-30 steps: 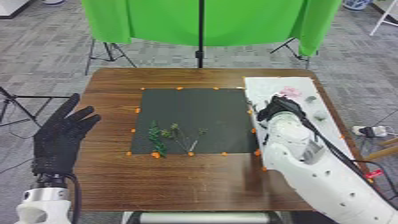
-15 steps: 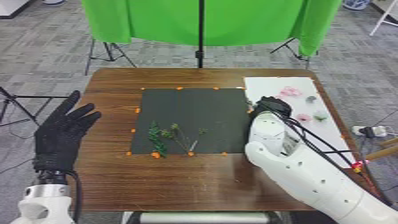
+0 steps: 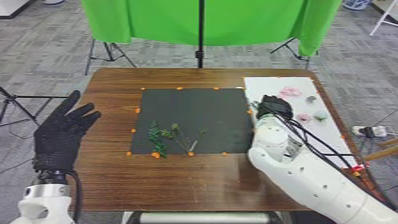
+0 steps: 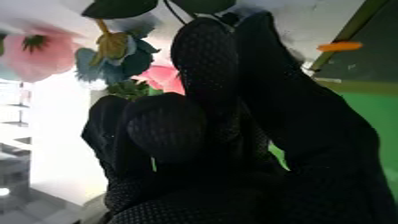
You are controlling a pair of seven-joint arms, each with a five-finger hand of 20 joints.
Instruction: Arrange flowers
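the left hand (image 3: 60,140) is slightly spread, the right hand (image 3: 276,107) near green leaves (image 4: 123,7), its grip impossible to tell.

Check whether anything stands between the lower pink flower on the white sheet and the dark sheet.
Yes: in the head view, the right hand is between the lower pink flower and the dark sheet. Nothing else visible blocks it.

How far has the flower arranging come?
Green leafy sprigs already lie on the square black mat. The black-gloved right hand is at the white sheet, near dark-green leaves; I cannot tell if it grips them. Pink, ruffled flowers on that sheet seem left to place.
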